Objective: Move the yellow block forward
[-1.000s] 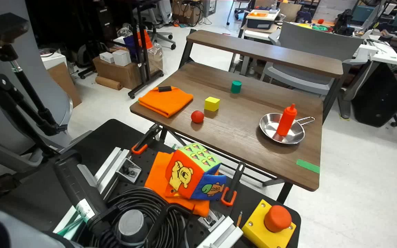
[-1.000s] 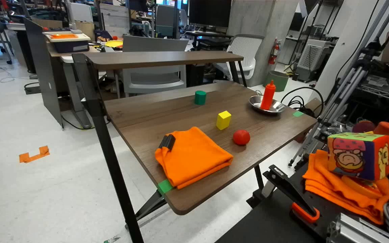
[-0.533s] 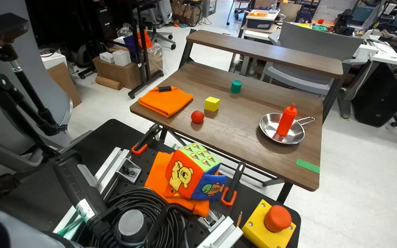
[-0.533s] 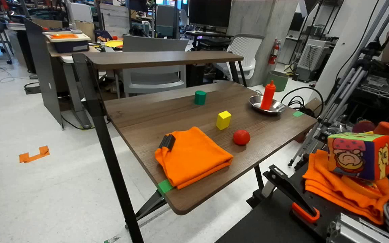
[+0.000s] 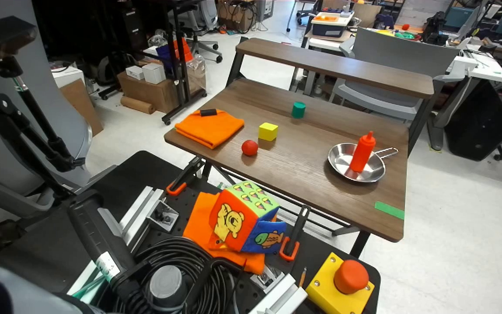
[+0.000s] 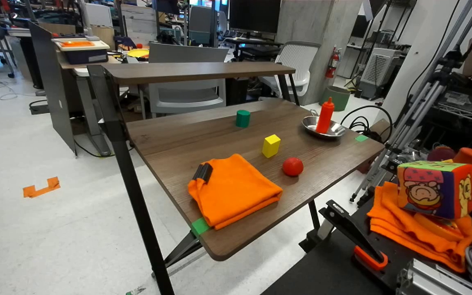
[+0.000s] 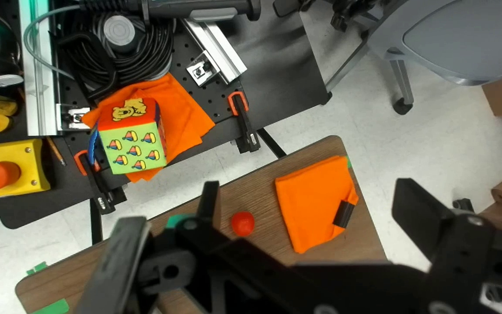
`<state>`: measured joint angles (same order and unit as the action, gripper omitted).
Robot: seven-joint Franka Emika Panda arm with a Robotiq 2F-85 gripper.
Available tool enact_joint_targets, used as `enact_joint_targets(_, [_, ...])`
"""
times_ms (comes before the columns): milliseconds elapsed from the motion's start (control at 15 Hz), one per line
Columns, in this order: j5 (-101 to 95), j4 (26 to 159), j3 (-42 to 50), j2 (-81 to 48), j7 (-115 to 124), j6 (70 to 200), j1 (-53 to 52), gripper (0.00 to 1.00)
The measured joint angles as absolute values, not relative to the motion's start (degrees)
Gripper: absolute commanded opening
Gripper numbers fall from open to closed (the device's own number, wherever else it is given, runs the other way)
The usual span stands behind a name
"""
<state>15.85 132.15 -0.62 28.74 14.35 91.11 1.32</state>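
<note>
The yellow block point(image 5: 268, 131) rests on the brown table point(image 5: 312, 152). It also shows in an exterior view point(image 6: 271, 146), behind the red ball point(image 6: 293, 166). In the wrist view the block does not show; the gripper's dark body covers part of the table there. My gripper point(image 7: 308, 185) shows only in the wrist view. Its fingers point(image 7: 418, 213) stand wide apart with nothing held between them. The folded orange cloth point(image 7: 314, 205) appears below the gap, and the red ball point(image 7: 242, 223) shows just inside the finger on the picture's left.
A green cylinder point(image 5: 298, 110) stands farther back on the table. A metal pan point(image 5: 342, 162) holds a red bottle point(image 5: 363, 151). A raised shelf point(image 6: 199, 70) runs along the table's back edge. A soft picture cube point(image 5: 246, 218) and clamps sit on the black bench.
</note>
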Motion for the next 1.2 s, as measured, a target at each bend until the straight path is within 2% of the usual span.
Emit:
enact_joint_targets(533, [4.4, 124.9, -5.2, 6.1, 18.3, 103.2, 0.6, 1.0])
enact_joint_targets(1200, [-4.1, 112.2, -4.6, -18.9, 24.0, 119.3, -4.1, 1.0])
